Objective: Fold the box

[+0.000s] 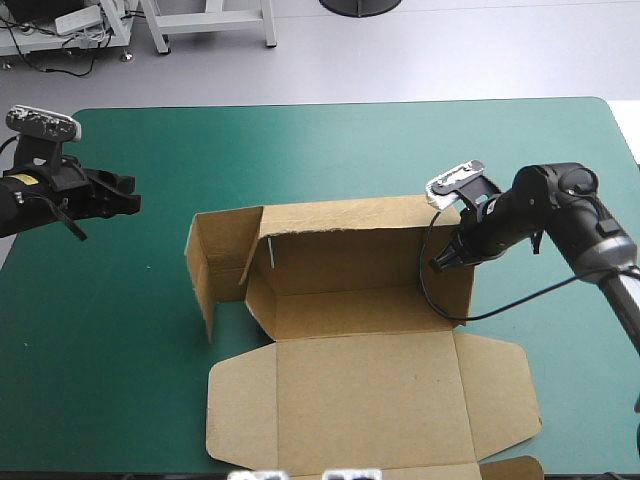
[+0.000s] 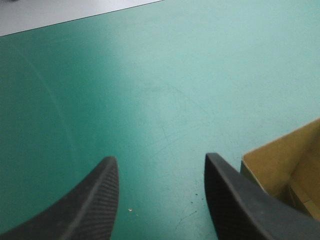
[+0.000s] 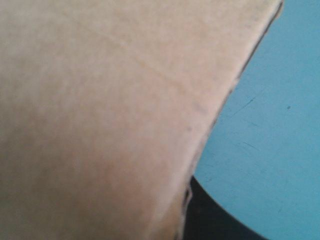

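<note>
The brown box (image 1: 350, 300) stands mid-table with its back and side walls raised and its lid (image 1: 370, 400) lying flat toward the front edge. My right gripper (image 1: 443, 262) is at the box's right wall, shut on the board. In the right wrist view the box (image 3: 100, 110) fills most of the picture, and one black finger (image 3: 215, 220) shows past its edge. The other finger is hidden behind the board. My left gripper (image 1: 128, 195) hovers open over bare cover, left of the box. The left wrist view has the left gripper (image 2: 160, 170) open, with a box corner (image 2: 290, 160) beside one finger.
The left wall panel (image 1: 215, 265) of the box stands upright and angled outward. A small piece of brown board (image 1: 510, 468) shows at the table's front edge. The teal-green cover (image 1: 120, 330) stretches out to the left of the box and behind it.
</note>
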You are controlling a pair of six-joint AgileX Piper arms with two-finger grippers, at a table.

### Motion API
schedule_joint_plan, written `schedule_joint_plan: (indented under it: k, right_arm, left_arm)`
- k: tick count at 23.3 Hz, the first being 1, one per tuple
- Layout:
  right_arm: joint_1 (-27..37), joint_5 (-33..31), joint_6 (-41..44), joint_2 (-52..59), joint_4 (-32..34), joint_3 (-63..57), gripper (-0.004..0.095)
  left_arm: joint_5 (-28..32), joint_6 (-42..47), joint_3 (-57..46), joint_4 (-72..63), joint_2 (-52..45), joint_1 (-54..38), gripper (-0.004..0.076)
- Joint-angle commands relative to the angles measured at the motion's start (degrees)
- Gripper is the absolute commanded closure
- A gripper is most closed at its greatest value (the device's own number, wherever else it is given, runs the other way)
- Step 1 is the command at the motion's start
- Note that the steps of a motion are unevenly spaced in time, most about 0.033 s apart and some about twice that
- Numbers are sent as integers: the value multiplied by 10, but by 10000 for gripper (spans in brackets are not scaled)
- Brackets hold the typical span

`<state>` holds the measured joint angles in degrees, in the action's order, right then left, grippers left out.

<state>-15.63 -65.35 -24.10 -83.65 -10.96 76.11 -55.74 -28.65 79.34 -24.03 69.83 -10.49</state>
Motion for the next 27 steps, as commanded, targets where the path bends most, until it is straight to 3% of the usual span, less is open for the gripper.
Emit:
schedule_joint_plan:
  k: [1,8,16,19,24,27]
  right_arm:
    - [0,-61,-16,-51,-27,63,933]
    - [0,-62,-11,-200,-41,232,933]
    - [-1,-61,-65,-242,-51,242,908]
    - [-1,-61,-66,-242,-40,261,770]
    - [-1,-61,-51,-242,-40,313,408]
    - [-1,-62,-8,-242,-25,363,281]
  left_arm:
    - [28,-1,14,-25,-12,-1,349]
    - [33,-13,14,-49,-12,-1,349]
    - [36,-24,14,-53,-12,-1,350]
    - [38,-26,14,-53,-12,-1,350]
    - [39,-26,14,-53,-12,-1,350]
    - [41,-26,14,-53,-12,-1,351]
